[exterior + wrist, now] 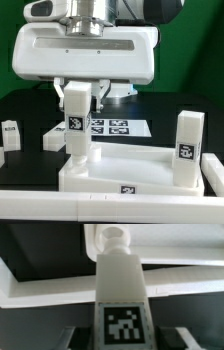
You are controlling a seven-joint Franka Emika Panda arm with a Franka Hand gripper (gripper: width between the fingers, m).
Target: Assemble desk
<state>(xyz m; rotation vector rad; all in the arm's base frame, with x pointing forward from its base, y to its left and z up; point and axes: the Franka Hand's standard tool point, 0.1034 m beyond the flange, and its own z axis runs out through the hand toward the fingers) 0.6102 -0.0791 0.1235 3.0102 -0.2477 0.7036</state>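
Desk tabletop (pixel 130 172), a white tray with a raised rim, lies on the black bench (pixel 25 108) at the near edge of the exterior view, a small tag on its near rim. One white square left leg (pixel 76 140) is held upright over it toward the exterior view's left, and a right leg (pixel 187 150) stands upright toward the exterior view's right; each carries a black-and-white tag. The pincer (pixel 78 100) hangs straight above the left leg, its fingers set against both flanks of the post's upper end, pinching it.

Only the exterior view shows the right leg, the marker board (pixel 112 128) lying flat just beyond the tabletop, and a loose leg (pixel 10 133) resting on the bench at the far left edge, well apart from the tray. Another white piece (pixel 55 140) lies just left of the held post, but too little of it shows to name it.

Only the wrist view looks along the left leg (pixel 122 286): its tag fills the close end, the dark fingers (pixel 72 338) flank it on both sides, and a rounded tip (pixel 113 235) ends the post over the white tabletop (pixel 60 288). Whether that tip is seated is too blurred to tell.

The bench is matt black, and a plain green wall (pixel 195 60) closes the scene behind the arm.
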